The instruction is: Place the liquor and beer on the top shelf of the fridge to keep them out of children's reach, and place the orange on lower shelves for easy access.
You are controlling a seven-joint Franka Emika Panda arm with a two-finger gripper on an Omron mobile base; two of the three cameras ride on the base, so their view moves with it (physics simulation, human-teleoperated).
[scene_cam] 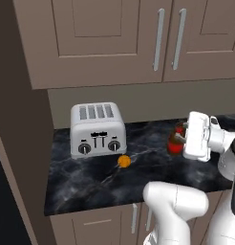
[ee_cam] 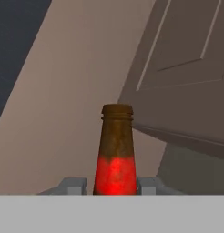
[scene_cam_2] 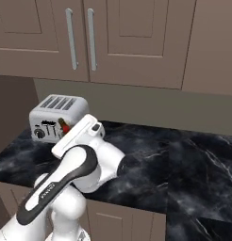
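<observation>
My gripper [scene_cam: 180,138] is shut on the beer [scene_cam: 175,146], a slim dark-brown bottle with a red label, at the right of the black marble counter [scene_cam: 90,184]. I cannot tell whether the bottle's base touches the counter. In the hand view the beer's neck [ee_cam: 115,150] rises between the fingertips [ee_cam: 73,184] of the gripper [ee_cam: 113,185]. A sliver of the beer [scene_cam_2: 66,128] shows past the hand in the right base view. The orange [scene_cam: 124,161] lies on the counter in front of the toaster, left of the gripper. The liquor, fridge and shelves are out of view.
A silver four-slot toaster [scene_cam: 97,128] [scene_cam_2: 56,117] stands at the back left of the counter. Brown wall cabinets [scene_cam: 114,38] with grey bar handles hang above. A tall brown panel [scene_cam: 19,143] bounds the counter's left end. My own arm [scene_cam_2: 70,174] crosses the foreground.
</observation>
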